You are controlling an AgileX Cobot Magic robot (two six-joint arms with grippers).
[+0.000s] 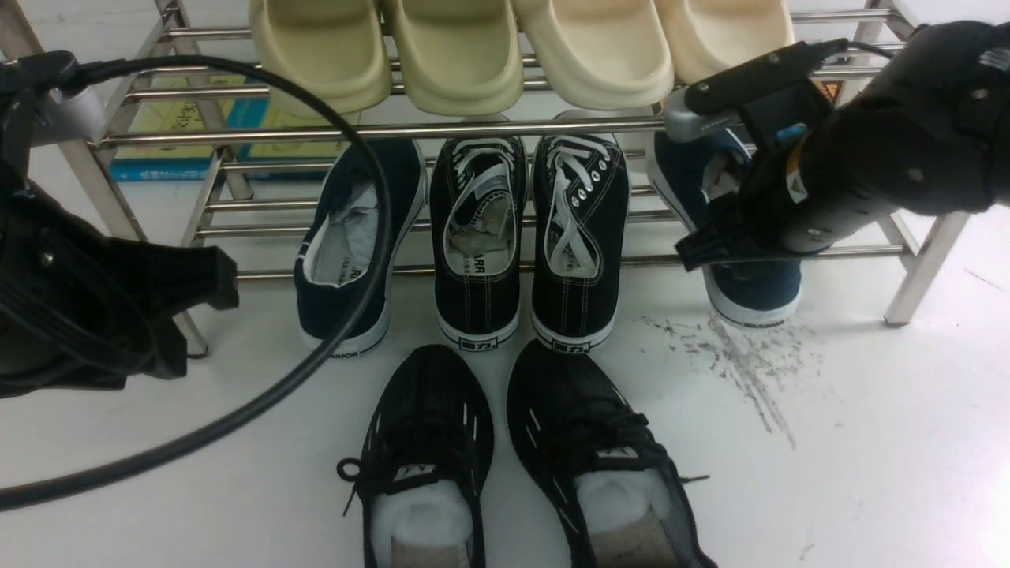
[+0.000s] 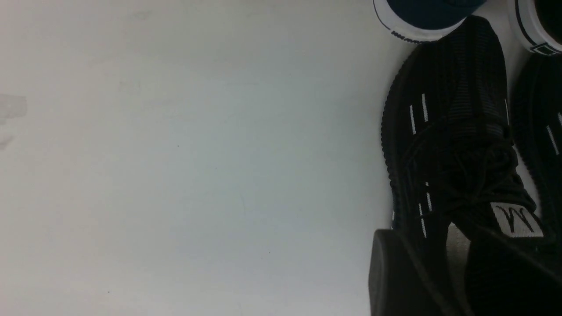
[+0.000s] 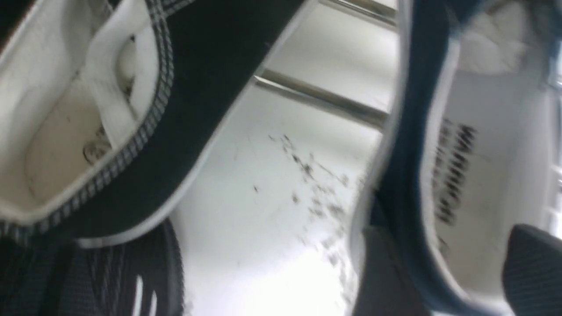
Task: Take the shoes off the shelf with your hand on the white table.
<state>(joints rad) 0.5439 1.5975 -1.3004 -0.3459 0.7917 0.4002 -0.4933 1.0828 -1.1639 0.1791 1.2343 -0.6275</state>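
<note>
The shoes, two all-black mesh sneakers (image 1: 426,442) (image 1: 584,434), stand side by side on the white table (image 1: 868,442) in front of the shelf (image 1: 505,128). My left gripper (image 1: 201,284) hangs at the left, apart from them. In the left wrist view, the left gripper (image 2: 443,272) is open and holds nothing. My right gripper (image 1: 698,244) is at the right navy slip-on (image 1: 750,292) on the lower tier. The right gripper (image 3: 456,272) is open astride that slip-on's side wall (image 3: 404,175), with one finger outside and one inside.
Another navy slip-on (image 1: 347,237) and two black canvas sneakers with white laces (image 1: 481,237) (image 1: 580,237) lean on the lower tier. Beige slippers (image 1: 473,55) fill the top tier. A thick black cable (image 1: 379,237) loops across the left. Grey scuff streaks (image 1: 742,363) mark the table.
</note>
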